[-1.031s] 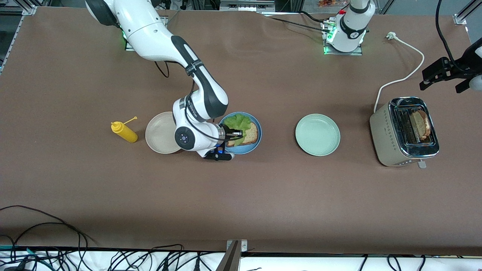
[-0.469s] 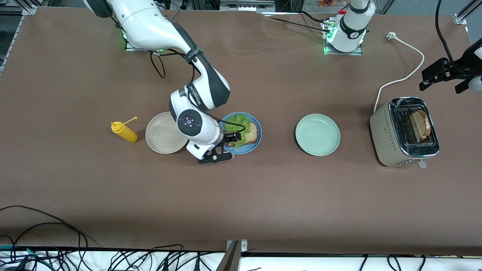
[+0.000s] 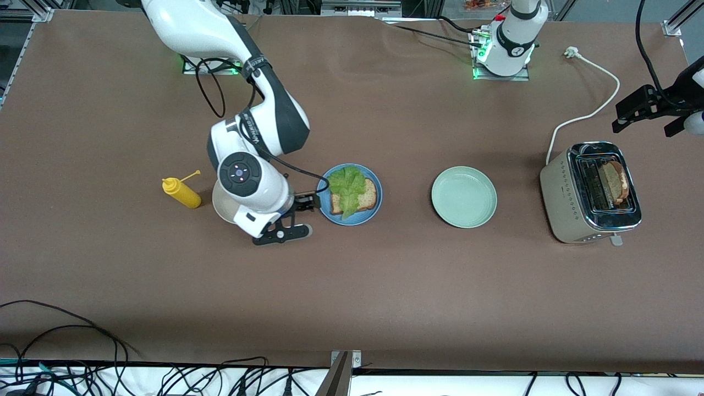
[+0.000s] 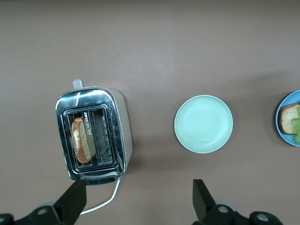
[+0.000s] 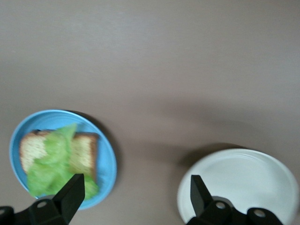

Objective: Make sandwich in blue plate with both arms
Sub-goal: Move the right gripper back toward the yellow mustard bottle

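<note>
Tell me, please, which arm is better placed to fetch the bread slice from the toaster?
Left: its open gripper hangs by the toaster holding the slice; the right gripper is open near the blue plate.

White right arm (image 3: 220, 33) with black joints, looped black cable, round dark cap with perhaps small lights, black fingers (image 5: 70, 194)

Brown table (image 3: 385, 286), black cables (image 3: 82, 374)

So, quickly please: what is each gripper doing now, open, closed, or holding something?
Left gripper: open, empty, over the table beside the toaster.
Right gripper: open, empty, between the blue plate and the beige plate.
</note>
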Available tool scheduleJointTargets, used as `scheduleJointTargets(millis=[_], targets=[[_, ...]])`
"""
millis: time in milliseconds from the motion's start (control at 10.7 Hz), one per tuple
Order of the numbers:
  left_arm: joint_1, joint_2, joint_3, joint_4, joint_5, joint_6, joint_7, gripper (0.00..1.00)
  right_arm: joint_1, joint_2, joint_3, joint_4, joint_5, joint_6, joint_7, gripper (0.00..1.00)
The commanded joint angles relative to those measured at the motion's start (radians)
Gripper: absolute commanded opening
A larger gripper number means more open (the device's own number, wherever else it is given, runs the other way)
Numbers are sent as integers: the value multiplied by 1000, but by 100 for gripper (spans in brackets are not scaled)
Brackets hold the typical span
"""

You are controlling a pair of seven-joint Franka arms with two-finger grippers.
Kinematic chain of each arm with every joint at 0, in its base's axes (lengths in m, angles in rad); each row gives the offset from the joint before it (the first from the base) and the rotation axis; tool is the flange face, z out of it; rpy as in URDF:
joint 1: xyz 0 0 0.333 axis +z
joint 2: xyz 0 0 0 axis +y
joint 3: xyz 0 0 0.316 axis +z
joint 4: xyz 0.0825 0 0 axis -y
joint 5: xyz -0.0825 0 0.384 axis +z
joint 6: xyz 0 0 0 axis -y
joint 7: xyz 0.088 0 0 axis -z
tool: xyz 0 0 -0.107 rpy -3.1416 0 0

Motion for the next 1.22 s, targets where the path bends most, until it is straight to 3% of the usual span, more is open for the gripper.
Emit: scheduleJointTargets(millis=[0,188,375,750,1125], targets=[[-1,22,2,28,-21,2,11,100,2,-60,-122,-19,-13,-146,-222,100],[-1,24,2,30,-30,2,11,100,-13,-101,-170,-66,-9,-195,-295,100],[2,25,2,30,-36,3,12,100,-64,-197,-170,-190,-18,-194,-365,100],[5,25,4,30,-35,2,15,100,-236,-361,-156,-442,-13,-108,-710,100],[2,25,2,30,-36,3,18,100,-429,-451,-118,-635,-13,-1,-1067,100]])
